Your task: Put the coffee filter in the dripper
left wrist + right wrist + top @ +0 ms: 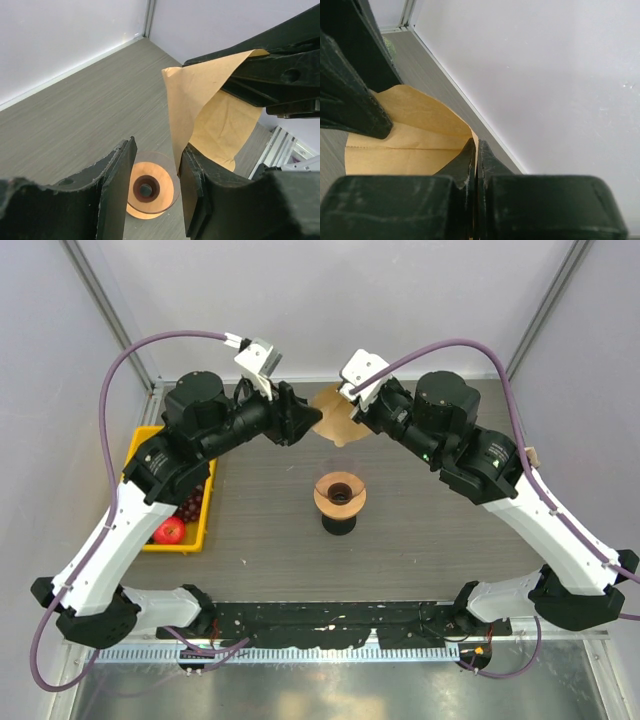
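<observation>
Out past the outer side of my left hand, a yellow tray [137, 445] holds red fruit [170, 530] (one looks like an apple; the rest is too small to tell). My left gripper [157, 152] has its fingers spread apart and grips nothing. One edge of the coffee filter [200, 100] runs down beside the inner face of one finger, and I cannot tell whether paper and finger touch. Through the gap between those fingers, well below them, the dripper [161, 176] stands upright on a dark base [338, 525] on the table [450, 540], its centre hole facing up. The filter is held in the air between my two hands, above the dripper and not in it. My right gripper [475, 145] is pinched together on one edge of the filter, the paper sandwiched between both fingers and fanning out toward my left hand.
</observation>
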